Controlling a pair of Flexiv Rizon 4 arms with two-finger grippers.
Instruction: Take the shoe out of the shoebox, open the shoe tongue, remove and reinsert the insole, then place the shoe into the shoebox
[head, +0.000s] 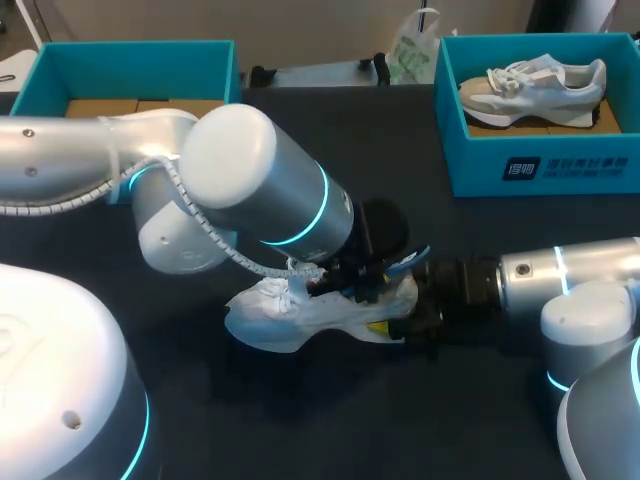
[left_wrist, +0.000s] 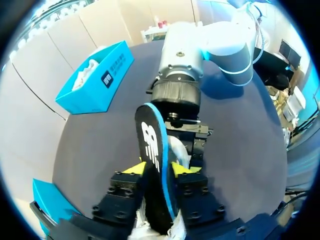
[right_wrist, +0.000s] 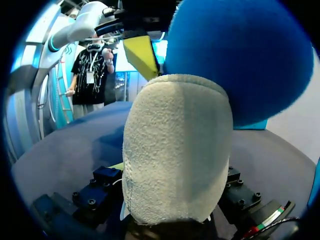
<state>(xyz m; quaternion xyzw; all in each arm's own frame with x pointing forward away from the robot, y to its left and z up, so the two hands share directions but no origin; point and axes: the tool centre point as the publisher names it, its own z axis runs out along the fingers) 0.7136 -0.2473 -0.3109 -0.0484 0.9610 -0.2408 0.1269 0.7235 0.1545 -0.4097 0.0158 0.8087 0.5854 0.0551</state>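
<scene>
A white shoe (head: 285, 320) lies on the dark table, its heel toward my right arm. My right gripper (head: 400, 318) is shut on the heel, whose beige fabric (right_wrist: 175, 150) fills the space between its fingers. From the shoe's opening rises the insole (head: 408, 262), black on one face with a blue edge (left_wrist: 152, 145) and blue on the other face (right_wrist: 240, 55). My left gripper (left_wrist: 159, 169) comes down from above, with both yellow tips pressed to the insole's two faces. One of its yellow fingertips (right_wrist: 142, 55) shows beside the insole in the right wrist view.
A teal shoebox (head: 540, 165) holding a second shoe (head: 535, 88) stands at the back right. Another teal box (head: 130, 70) stands at the back left, partly behind my left arm (head: 250, 180). A white plastic bag (head: 412, 48) lies at the far edge.
</scene>
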